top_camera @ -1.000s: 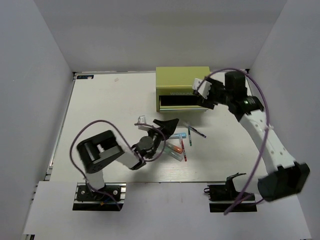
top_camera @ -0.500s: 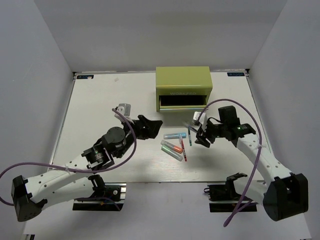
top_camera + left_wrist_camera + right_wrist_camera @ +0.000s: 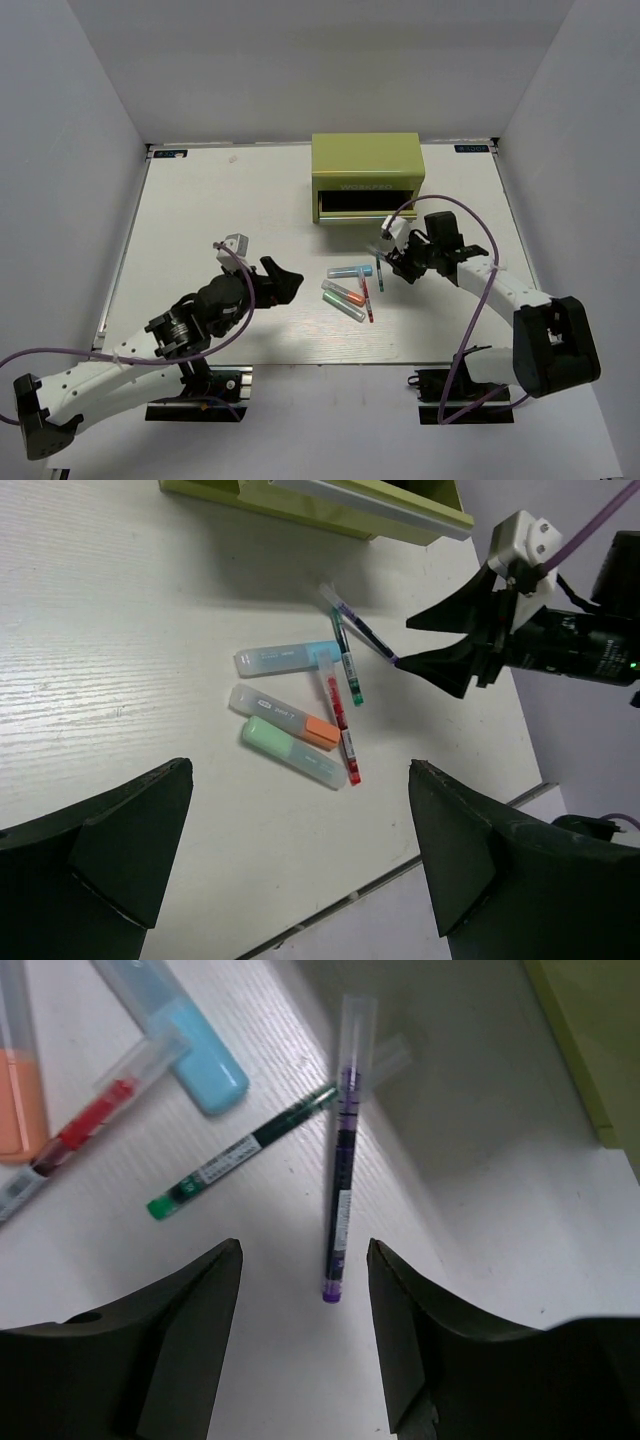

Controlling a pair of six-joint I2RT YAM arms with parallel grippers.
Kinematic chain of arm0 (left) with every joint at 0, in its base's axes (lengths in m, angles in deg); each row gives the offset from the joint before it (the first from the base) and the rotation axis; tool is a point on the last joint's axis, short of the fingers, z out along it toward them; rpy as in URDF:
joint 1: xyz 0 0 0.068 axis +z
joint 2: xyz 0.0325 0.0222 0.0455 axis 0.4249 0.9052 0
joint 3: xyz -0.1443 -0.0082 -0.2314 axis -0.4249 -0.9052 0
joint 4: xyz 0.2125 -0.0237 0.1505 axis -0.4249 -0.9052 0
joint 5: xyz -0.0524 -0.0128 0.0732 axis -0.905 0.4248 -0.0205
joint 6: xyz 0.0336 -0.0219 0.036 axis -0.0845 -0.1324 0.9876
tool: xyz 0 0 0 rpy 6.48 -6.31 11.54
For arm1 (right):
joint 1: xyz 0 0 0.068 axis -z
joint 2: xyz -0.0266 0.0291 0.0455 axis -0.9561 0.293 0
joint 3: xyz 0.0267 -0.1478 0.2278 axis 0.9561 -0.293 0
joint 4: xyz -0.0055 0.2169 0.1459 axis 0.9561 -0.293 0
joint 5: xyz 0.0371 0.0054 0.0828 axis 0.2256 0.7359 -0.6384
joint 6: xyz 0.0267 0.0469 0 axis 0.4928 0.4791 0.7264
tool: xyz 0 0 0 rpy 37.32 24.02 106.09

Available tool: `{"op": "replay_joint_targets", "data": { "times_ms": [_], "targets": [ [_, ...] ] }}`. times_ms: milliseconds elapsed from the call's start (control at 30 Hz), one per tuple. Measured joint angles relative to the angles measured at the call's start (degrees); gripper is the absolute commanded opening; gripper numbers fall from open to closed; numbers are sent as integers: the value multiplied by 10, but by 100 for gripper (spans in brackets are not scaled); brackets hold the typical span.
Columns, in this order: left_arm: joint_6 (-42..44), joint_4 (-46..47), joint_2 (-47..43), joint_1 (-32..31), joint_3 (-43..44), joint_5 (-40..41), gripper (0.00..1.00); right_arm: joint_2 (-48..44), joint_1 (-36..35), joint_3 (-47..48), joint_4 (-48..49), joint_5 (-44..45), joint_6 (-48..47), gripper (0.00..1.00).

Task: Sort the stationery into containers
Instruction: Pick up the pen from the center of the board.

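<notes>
The stationery lies in a loose cluster on the table: a light blue highlighter [image 3: 285, 658], an orange one [image 3: 285, 716], a green one [image 3: 295, 753], a red pen [image 3: 338, 715], a green pen [image 3: 347, 666] and a purple pen [image 3: 343, 1150]. My right gripper [image 3: 305, 1260] hangs low over the purple pen, open, with a finger on each side of its near end and a gap on both sides. My left gripper [image 3: 300, 810] is wide open and empty above bare table, left of the cluster. The yellow-green chest [image 3: 365, 160] stands behind with its drawer [image 3: 365, 204] pulled out.
The chest's front corner [image 3: 600, 1040] lies just behind the right gripper. The table's near edge [image 3: 400, 880] runs below the left gripper. White walls enclose the table on three sides.
My right gripper has come down from the chest's drawer to the purple pen and its jaws have narrowed. My left arm has swung its elbow out and drawn its gripper back to the left.
</notes>
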Motion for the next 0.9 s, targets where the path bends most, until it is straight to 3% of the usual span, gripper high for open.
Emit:
{"op": "replay_joint_targets", "data": {
  "times_ms": [200, 533, 667, 900],
  "targets": [
    [-20, -11, -13, 0, -2, -2, 99, 37, 1, -1, 53, 34, 9, 62],
    [-20, -30, 49, 0, 9, -16, 99, 103, 2, -1, 60, 6, -6, 61],
    [-17, -26, 54, 0, 10, -24, 99, 120, 2, 6, 65, 0, -14, 51],
    [5, -11, 90, 0, 27, -43, 99, 143, 2, 34, 31, -17, -30, 20]
  ]
}}
